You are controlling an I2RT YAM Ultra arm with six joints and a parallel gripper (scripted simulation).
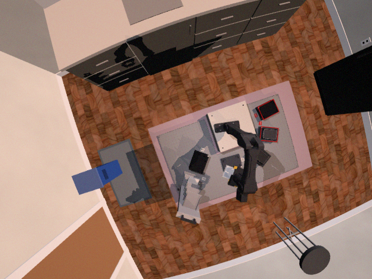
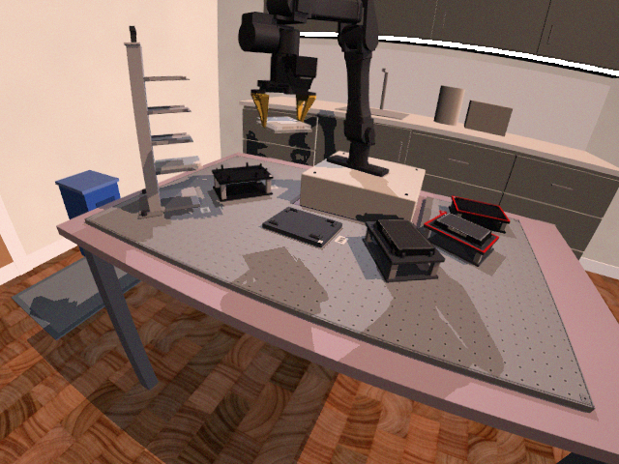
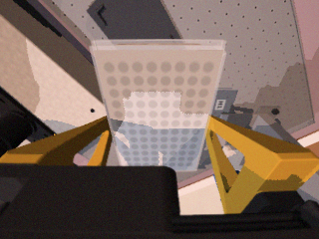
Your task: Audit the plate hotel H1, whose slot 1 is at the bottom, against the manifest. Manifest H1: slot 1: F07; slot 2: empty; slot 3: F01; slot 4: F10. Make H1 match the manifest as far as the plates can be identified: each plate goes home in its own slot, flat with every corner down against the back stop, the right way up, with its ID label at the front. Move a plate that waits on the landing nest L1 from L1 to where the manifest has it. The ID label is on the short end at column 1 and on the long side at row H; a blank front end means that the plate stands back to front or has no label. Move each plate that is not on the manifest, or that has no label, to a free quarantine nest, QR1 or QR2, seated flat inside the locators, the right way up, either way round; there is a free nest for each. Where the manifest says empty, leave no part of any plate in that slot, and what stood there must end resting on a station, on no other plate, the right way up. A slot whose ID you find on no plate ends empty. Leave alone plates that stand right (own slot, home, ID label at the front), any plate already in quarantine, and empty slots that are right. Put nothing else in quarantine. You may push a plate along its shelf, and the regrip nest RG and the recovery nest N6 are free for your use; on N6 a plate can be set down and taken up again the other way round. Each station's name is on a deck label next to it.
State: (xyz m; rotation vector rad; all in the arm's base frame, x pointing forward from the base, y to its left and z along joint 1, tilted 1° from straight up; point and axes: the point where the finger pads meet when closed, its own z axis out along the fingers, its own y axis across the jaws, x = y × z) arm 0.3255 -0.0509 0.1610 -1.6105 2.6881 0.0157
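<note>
My gripper [image 2: 282,117] [image 3: 159,119] [image 1: 235,170] is shut on a clear well plate [image 2: 285,125] [image 3: 159,95] [image 1: 228,172], gripped across its width. It holds the plate level, high above the deck, over the flat dark nest [image 2: 302,225] [image 1: 231,159]. The plate hotel H1 [image 2: 141,125] [image 1: 189,195] stands at the left corner with its shelves facing right. Its lowest shelf looks thicker than the upper three; I cannot read any plate labels. Two red-edged quarantine nests stand at the right: the nearer one [image 2: 462,230] [image 1: 268,133] holds a dark plate, and the farther one [image 2: 480,208] [image 1: 268,109] looks dark too.
A black raised nest [image 2: 242,181] [image 1: 198,161] stands near the hotel. Another raised nest [image 2: 404,242] bears a dark plate right of the flat nest. The arm's beige base block [image 2: 362,191] [image 1: 232,126] sits at the back middle. A blue bin [image 2: 89,191] stands on the floor left of the table.
</note>
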